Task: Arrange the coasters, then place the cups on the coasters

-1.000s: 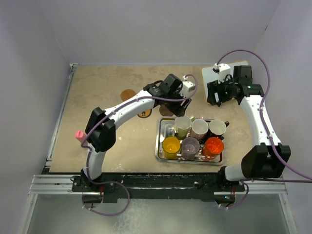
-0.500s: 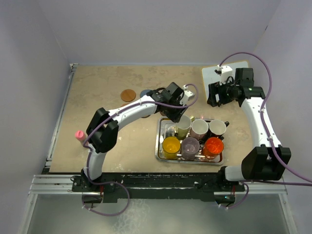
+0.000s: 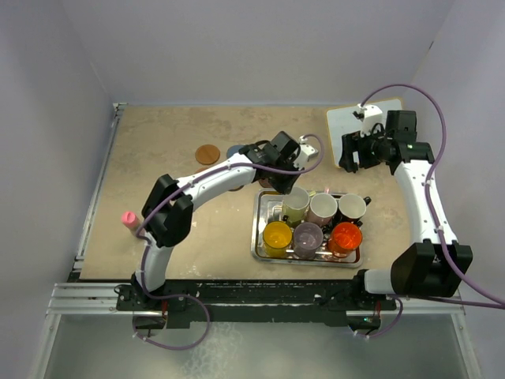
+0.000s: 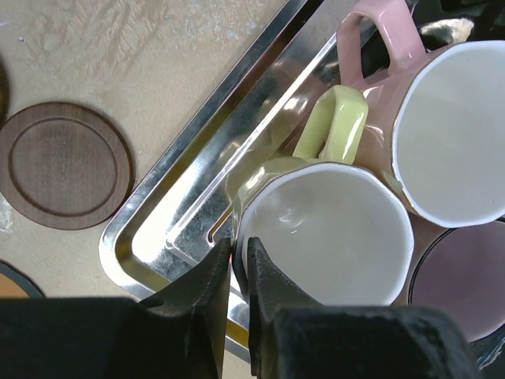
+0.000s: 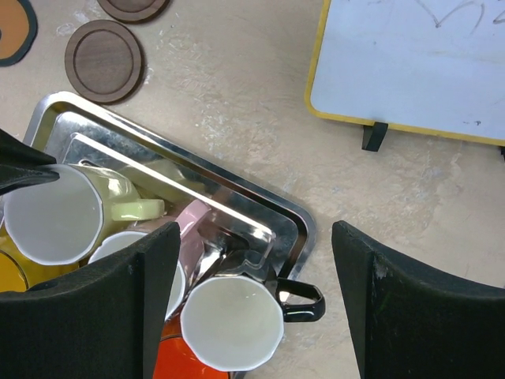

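Six cups stand in the steel tray [image 3: 260, 229]. My left gripper [image 3: 282, 186] [image 4: 235, 249] is shut on the far left rim of the pale yellow-cream cup [image 3: 296, 204] [image 4: 323, 229], one finger inside and one outside. The pinkish-white cup [image 4: 450, 126] touches it. My right gripper [image 3: 352, 155] [image 5: 256, 304] hangs open above the black cup [image 5: 233, 320] [image 3: 352, 207], touching nothing. Coasters lie on the table: an orange-brown one [image 3: 207, 154], a blue one [image 3: 235, 150] partly hidden by the arm, a dark brown one [image 4: 63, 166] [image 5: 103, 61] beside the tray's corner, and an orange one with a black rim [image 5: 12, 28].
The yellow-orange [image 3: 277, 235], greyish-purple [image 3: 308, 235] and orange-red [image 3: 346, 235] cups fill the tray's near row. A whiteboard with a yellow frame [image 3: 347, 118] [image 5: 418, 63] stands at the back right. A small pink bottle [image 3: 128, 218] stands near the left edge.
My left gripper has come down at the tray's far left corner and closed on the pale yellow-cream cup's rim. The right gripper has drifted slightly right, still open.
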Tool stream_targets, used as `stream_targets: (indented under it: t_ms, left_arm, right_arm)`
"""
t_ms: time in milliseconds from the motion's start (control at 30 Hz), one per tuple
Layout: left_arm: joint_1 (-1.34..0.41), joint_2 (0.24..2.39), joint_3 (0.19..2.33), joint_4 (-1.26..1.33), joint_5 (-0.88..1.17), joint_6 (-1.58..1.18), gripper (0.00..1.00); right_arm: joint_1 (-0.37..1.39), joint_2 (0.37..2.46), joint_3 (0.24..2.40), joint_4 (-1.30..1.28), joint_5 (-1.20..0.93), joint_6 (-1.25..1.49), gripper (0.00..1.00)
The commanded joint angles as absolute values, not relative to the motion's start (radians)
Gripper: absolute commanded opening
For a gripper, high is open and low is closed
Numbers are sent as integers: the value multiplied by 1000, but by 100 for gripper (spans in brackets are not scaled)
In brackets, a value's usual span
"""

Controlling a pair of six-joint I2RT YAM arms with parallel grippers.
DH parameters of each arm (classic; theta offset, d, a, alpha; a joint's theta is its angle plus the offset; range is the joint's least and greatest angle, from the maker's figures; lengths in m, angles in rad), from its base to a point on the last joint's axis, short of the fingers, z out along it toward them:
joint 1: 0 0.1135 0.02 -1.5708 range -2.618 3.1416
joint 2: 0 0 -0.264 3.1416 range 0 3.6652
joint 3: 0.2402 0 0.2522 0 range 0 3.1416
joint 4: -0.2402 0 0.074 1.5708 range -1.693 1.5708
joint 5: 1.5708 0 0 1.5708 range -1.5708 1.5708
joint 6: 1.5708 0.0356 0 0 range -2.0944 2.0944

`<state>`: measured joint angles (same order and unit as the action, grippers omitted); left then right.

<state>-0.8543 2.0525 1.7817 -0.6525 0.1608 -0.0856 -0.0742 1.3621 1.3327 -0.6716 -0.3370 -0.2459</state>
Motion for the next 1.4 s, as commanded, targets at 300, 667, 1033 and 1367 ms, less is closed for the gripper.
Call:
stream_targets:
  t_ms: [300,667,1033,1367]
  left_arm:
    - [-857,2078,1825,-636,184,-59,20]
    - [-856,2062,1856,-630,226,53,3]
    - [-689,2057,2022,-686,371,197,3]
    - [-478,2077,2111,-754,512,389,3]
  right_arm:
    - [-94,1322,1314,-639,-372,-230,80]
    - [-97,1326,1324,-639,-375,-223,80]
    - [-99,1331,1352,-665,-388,-237,80]
    - [-96,1375,1400,-671,-481,-277,79]
